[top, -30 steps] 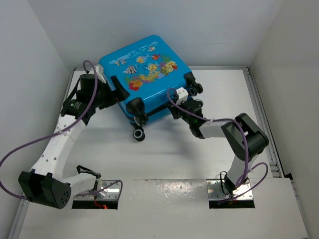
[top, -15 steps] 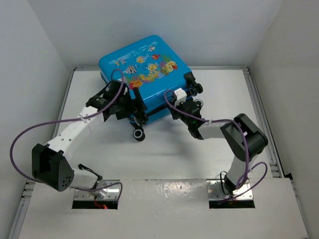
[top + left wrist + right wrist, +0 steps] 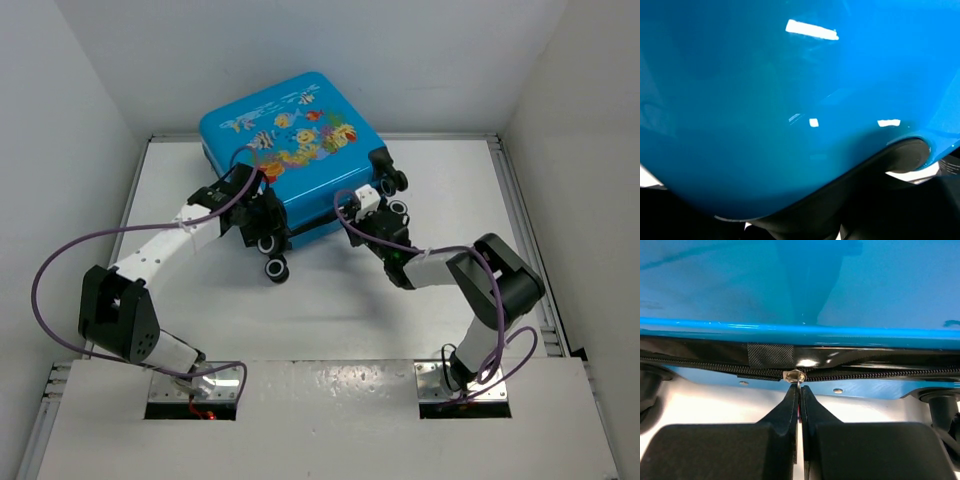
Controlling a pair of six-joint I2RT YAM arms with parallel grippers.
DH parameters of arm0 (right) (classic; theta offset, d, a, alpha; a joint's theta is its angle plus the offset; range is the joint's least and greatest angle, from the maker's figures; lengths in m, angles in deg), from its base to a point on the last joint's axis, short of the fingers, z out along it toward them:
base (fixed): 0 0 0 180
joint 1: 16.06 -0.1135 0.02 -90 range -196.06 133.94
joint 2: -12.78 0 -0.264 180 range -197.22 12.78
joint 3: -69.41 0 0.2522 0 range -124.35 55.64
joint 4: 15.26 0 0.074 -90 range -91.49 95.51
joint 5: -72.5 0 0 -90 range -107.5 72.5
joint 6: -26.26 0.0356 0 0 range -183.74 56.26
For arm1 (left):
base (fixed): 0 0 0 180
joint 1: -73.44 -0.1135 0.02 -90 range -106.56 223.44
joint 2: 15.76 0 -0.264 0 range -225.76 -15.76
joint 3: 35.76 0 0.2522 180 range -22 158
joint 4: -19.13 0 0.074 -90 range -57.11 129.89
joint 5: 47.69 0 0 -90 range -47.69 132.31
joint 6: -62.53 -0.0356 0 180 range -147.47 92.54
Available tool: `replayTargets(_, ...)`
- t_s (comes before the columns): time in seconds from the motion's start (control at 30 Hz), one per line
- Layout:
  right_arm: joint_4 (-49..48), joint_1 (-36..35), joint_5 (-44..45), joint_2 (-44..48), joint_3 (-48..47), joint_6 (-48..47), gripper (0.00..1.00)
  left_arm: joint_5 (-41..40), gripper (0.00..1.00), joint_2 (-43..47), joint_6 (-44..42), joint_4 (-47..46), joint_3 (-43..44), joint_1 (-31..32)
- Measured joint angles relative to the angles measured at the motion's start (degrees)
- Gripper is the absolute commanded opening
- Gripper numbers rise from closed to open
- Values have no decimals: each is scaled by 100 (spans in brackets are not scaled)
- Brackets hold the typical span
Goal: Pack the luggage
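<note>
Pinching zipper pull (image 3: 797, 376) at luggage (image 3: 850, 285) seam, right gripper (image 3: 799, 392) fingers together.

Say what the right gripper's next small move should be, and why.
Probably drawing the zipper pull sideways along its track. The right gripper is shut on the pull at the suitcase seam, and the left gripper sits close against the shell's corner, apparently placed to steady it.
</note>
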Motion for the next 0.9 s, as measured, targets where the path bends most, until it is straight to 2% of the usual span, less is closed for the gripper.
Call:
replayTargets(0.07, -74, 83, -125, 72, 101, 68, 0, 48, 17, -2, -57, 4, 2, -31)
replayTargets(0.3, -232, 577, -407, 286, 367, 363, 0, 363, 10, -46, -636, 68, 52, -492)
replayTargets(0.6, -229, 1390, -459, 546, 540, 715, 0, 929, 6, -26, -1718, 83, 2, -1384)
replayTargets(0.9, -452, 1849, -1469, 566, 695, 632, 0, 1174, 3, -354, -2531, 208, 249, -1805)
